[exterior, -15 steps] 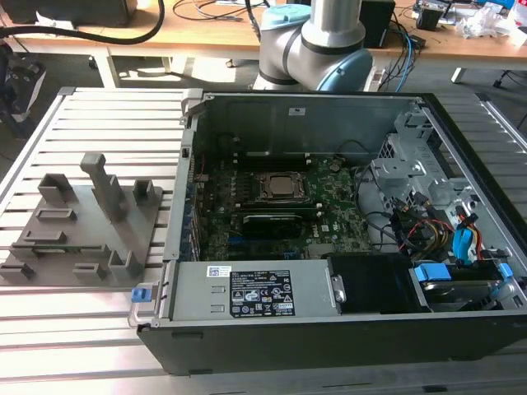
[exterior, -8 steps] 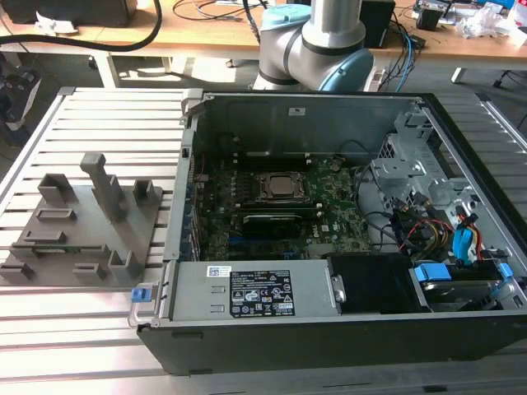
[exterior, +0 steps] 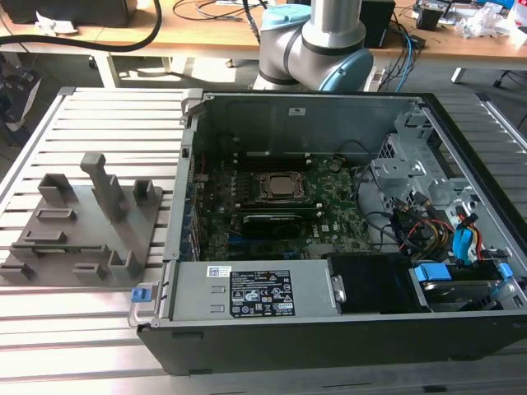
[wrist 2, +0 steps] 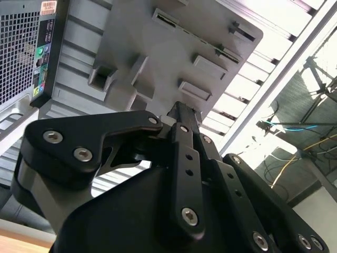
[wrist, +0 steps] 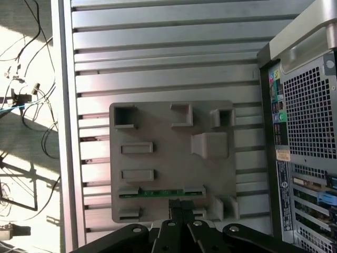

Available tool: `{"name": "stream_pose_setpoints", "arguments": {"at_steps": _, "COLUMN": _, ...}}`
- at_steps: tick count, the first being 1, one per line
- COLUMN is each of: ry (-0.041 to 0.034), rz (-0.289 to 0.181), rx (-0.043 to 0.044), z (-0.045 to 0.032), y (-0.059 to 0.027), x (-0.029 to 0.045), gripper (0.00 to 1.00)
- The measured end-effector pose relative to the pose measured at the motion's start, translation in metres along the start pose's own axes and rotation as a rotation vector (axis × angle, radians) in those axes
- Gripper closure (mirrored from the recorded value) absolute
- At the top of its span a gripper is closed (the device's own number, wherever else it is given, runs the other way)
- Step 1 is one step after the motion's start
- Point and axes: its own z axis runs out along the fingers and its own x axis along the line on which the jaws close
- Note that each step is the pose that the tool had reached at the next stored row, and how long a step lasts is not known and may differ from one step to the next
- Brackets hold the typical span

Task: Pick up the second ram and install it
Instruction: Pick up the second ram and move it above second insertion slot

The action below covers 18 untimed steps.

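The gripper is clenched with nothing between its fingers and hangs over the grey holder plate. Its tips are well above the second ram, a thin green strip sitting on edge in one of the plate's slots. The plate lies on the slatted metal tabletop, next to the open computer case. An orange sticker on the case's rear is too small to read. In the exterior view, a black-and-white label marks the power supply.

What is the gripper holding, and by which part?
Nothing. The gripper hangs empty over the grey plastic holder plate; the narrow green ram stick sits in its slot.
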Motion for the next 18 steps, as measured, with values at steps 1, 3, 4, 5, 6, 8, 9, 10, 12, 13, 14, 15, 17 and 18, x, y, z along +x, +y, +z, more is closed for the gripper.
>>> {"name": "stream_pose_setpoints", "arguments": {"at_steps": 1, "ry": 0.0008, "rz": -0.017, "rx": -0.0003, "z": 0.0000, "y": 0.0000, "x": 0.0000, "gripper": 0.89}}
{"name": "stream_pose_setpoints", "arguments": {"at_steps": 3, "ry": 0.0026, "rz": -0.060, "rx": -0.0015, "z": 0.0001, "y": 0.0000, "x": 0.0000, "gripper": 0.89}}
{"name": "stream_pose_setpoints", "arguments": {"at_steps": 4, "ry": 0.0033, "rz": -0.075, "rx": -0.0018, "z": 0.0001, "y": 0.0000, "x": 0.0000, "gripper": 0.89}}
{"name": "stream_pose_setpoints", "arguments": {"at_steps": 5, "ry": 0.0045, "rz": -0.103, "rx": -0.0024, "z": 0.0000, "y": 0.0000, "x": 0.0000, "gripper": 0.89}}
{"name": "stream_pose_setpoints", "arguments": {"at_steps": 6, "ry": 0.0060, "rz": -0.136, "rx": -0.0032, "z": 0.0000, "y": 0.0000, "x": 0.0000, "gripper": 0.89}}
{"name": "stream_pose_setpoints", "arguments": {"at_steps": 8, "ry": 0.0081, "rz": -0.182, "rx": -0.0043, "z": 0.0000, "y": 0.0000, "x": 0.0000, "gripper": 0.89}}
{"name": "stream_pose_setpoints", "arguments": {"at_steps": 9, "ry": 0.0099, "rz": -0.224, "rx": -0.0053, "z": 0.0000, "y": 0.0000, "x": 0.0000, "gripper": 0.89}}
{"name": "stream_pose_setpoints", "arguments": {"at_steps": 10, "ry": 0.0115, "rz": -0.261, "rx": -0.0061, "z": 0.0000, "y": 0.0000, "x": 0.0000, "gripper": 0.89}}
{"name": "stream_pose_setpoints", "arguments": {"at_steps": 12, "ry": 0.0156, "rz": -0.351, "rx": -0.0082, "z": 0.0000, "y": 0.0000, "x": 0.0000, "gripper": 0.89}}
{"name": "stream_pose_setpoints", "arguments": {"at_steps": 13, "ry": 0.0163, "rz": -0.368, "rx": -0.0086, "z": 0.0000, "y": 0.0000, "x": 0.0000, "gripper": 0.89}}
{"name": "stream_pose_setpoints", "arguments": {"at_steps": 14, "ry": 0.0170, "rz": -0.383, "rx": -0.0090, "z": 0.0000, "y": 0.0000, "x": 0.0000, "gripper": 0.89}}
{"name": "stream_pose_setpoints", "arguments": {"at_steps": 15, "ry": 0.0184, "rz": -0.415, "rx": -0.0098, "z": 0.0000, "y": 0.0000, "x": 0.0000, "gripper": 0.89}}
{"name": "stream_pose_setpoints", "arguments": {"at_steps": 17, "ry": 0.0201, "rz": -0.452, "rx": -0.0106, "z": 0.0000, "y": 0.0000, "x": 0.0000, "gripper": 0.89}}
{"name": "stream_pose_setpoints", "arguments": {"at_steps": 18, "ry": 0.0216, "rz": -0.486, "rx": -0.0114, "z": 0.0000, "y": 0.0000, "x": 0.0000, "gripper": 0.89}}
